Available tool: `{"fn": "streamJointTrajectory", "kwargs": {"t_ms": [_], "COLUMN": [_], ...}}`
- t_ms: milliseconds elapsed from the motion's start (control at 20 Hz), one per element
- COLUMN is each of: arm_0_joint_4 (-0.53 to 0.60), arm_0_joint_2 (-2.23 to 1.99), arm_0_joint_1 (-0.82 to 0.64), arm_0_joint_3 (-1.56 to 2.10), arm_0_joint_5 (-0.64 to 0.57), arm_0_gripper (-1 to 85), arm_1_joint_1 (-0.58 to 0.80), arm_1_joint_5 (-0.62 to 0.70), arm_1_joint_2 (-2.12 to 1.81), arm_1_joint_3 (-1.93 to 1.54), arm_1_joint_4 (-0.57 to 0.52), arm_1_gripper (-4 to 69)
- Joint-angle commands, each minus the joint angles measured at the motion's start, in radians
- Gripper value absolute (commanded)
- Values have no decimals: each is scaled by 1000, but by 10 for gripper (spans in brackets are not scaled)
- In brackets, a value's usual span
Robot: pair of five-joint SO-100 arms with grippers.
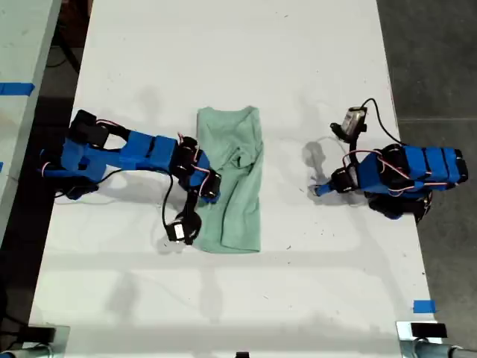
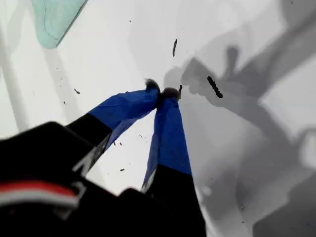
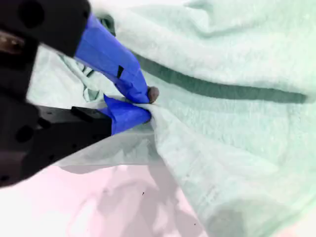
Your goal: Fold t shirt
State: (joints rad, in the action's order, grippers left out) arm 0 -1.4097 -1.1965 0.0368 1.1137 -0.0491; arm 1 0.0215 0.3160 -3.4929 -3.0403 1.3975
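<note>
The pale mint-green t shirt lies wrinkled in a long narrow strip on the white table, near the middle of the exterior view. My second gripper reaches in from the exterior view's left and is shut on a bunched edge of the t shirt, its blue fingertips pinching the cloth. My first gripper rests at the exterior view's right, apart from the shirt. Its fingers are shut with nothing between them over bare table, and one shirt corner shows in that wrist view.
A blue tape mark sits near the table's edge at the exterior view's lower right. Dark floor runs along the exterior view's right. A second pale surface with blue tape borders the exterior view's left. Loose cables hang from both arms.
</note>
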Motion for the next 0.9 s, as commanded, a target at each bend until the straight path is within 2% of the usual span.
{"fn": "streamJointTrajectory", "kwargs": {"t_ms": [0, 150, 250, 450, 550, 700, 850], "arm_0_joint_4": [67, 126, 158, 184, 192, 153, 129], "arm_0_joint_2": [35, 87, 110, 130, 132, 123, 103], "arm_0_joint_1": [-28, -26, -14, 2, 9, 9, 2], "arm_0_joint_3": [-71, -84, -97, -101, -114, -126, -126], "arm_0_joint_5": [-37, -61, -97, -121, -161, -106, -8], "arm_0_gripper": [-2, 3, 209, 234, 388, 275, 267], "arm_1_joint_1": [5, 5, 6, 6, 6, 8, 9], "arm_1_joint_5": [3, 3, 5, 5, 5, 5, 5], "arm_1_joint_2": [-2, -2, -2, -2, -2, -2, -2], "arm_1_joint_3": [-54, -54, -54, -54, -54, -54, -54], "arm_1_joint_4": [-20, -20, -20, -20, -20, -20, -20], "arm_1_gripper": [29, 29, 29, 29, 29, 29, 29]}}
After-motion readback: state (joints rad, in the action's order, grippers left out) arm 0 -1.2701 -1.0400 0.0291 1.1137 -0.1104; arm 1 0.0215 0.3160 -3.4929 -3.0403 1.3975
